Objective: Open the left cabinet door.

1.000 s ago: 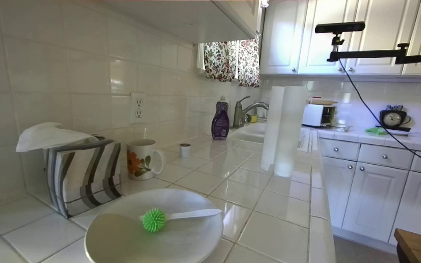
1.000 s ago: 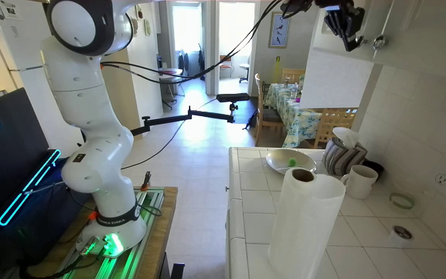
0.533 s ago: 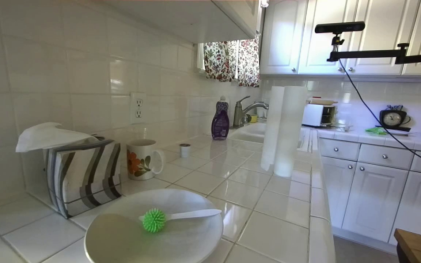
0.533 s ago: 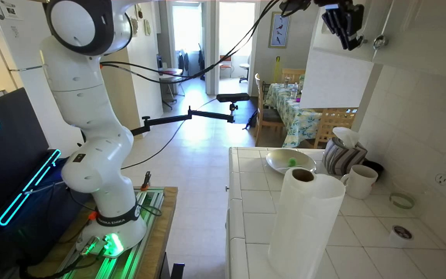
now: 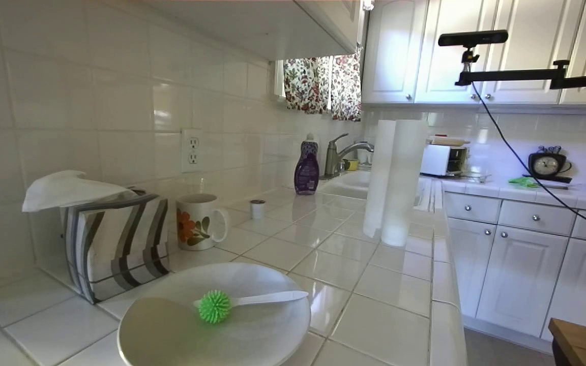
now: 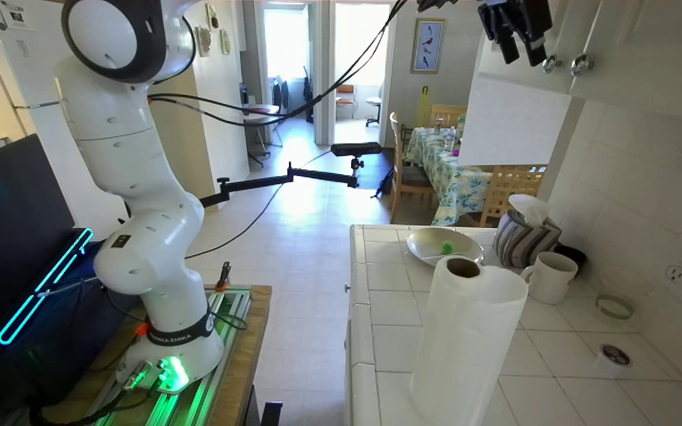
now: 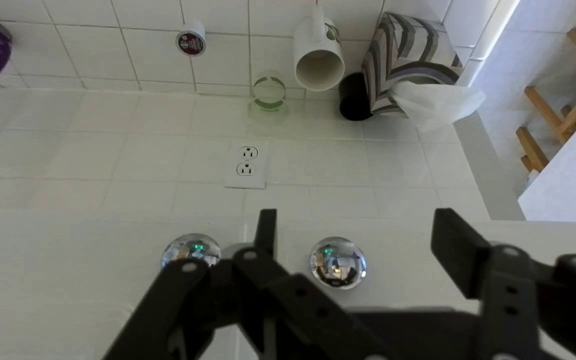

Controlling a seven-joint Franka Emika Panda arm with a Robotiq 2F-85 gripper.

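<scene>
White left cabinet door (image 7: 398, 272): closed, upper unit, above the white square-tiled counter (image 5: 389, 315). Far door of the pair in an exterior view; right of the seam in the wrist view, which is upside down (counter at top). Black two-finger gripper (image 6: 523, 54) is up at the door, fingers spread wide. In the wrist view the door's round polished-metal knob (image 7: 338, 263) sits in the gap, space showing on both sides; in an exterior view the tips are just beside it. Cannot tell whether they reach past it in depth. Matching shiny metal knob (image 6: 581, 64) on the neighbouring white door (image 6: 649, 65) lies outside the gap, partly covered by the gripper in the wrist view.

White jointed robot arm (image 6: 151, 201) stands on a wood-topped cart (image 6: 243, 355), upper links running out of frame at top.

On the counter, both exterior views: upright white paper towel roll (image 6: 465, 337); shallow off-white bowl (image 5: 150, 330) with green spiky-headed brush (image 5: 215, 306) lying in it; grey-striped tissue box (image 5: 120, 244); white ceramic mug (image 5: 196, 223) with orange flower just beside the box; small white round tub (image 5: 257, 209) with dark lid. Purple plastic soap bottle (image 5: 306, 170) stands near the white sink (image 5: 346, 185).
</scene>
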